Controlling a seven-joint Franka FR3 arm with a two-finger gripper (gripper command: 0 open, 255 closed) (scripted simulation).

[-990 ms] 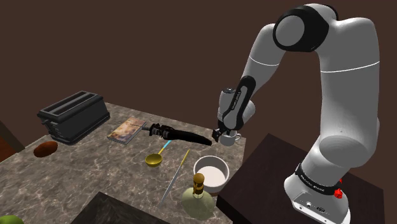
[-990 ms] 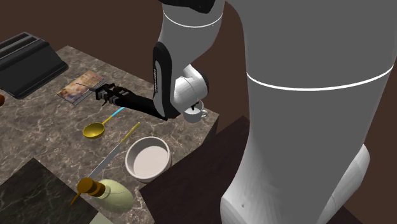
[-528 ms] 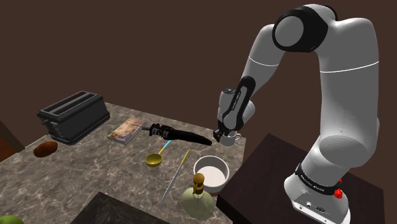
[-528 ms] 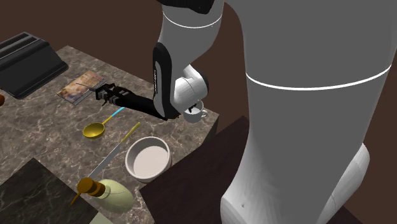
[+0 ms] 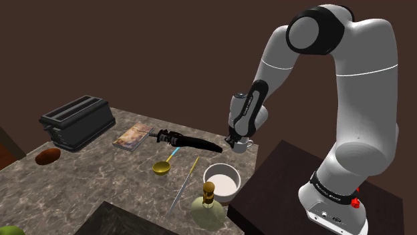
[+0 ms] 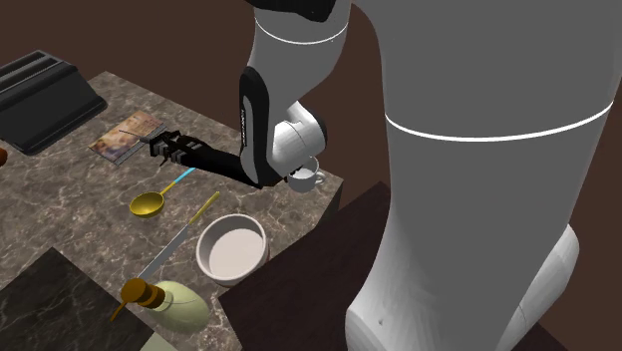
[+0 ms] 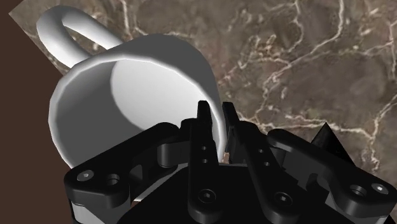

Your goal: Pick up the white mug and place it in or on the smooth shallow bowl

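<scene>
Fingers [image 7: 202, 137] pinch the white mug [image 7: 140, 83] by its rim; so thin a grip could let it slip before reaching the bowl [image 5: 228, 191].

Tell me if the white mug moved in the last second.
No. The white mug keeps its spot at the countertop corner in the shoulder view, pincer shut on its rim.

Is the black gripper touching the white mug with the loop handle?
Touching. The wrist view shows the black gripper clasping the rim of the white mug between its fingers.
</scene>
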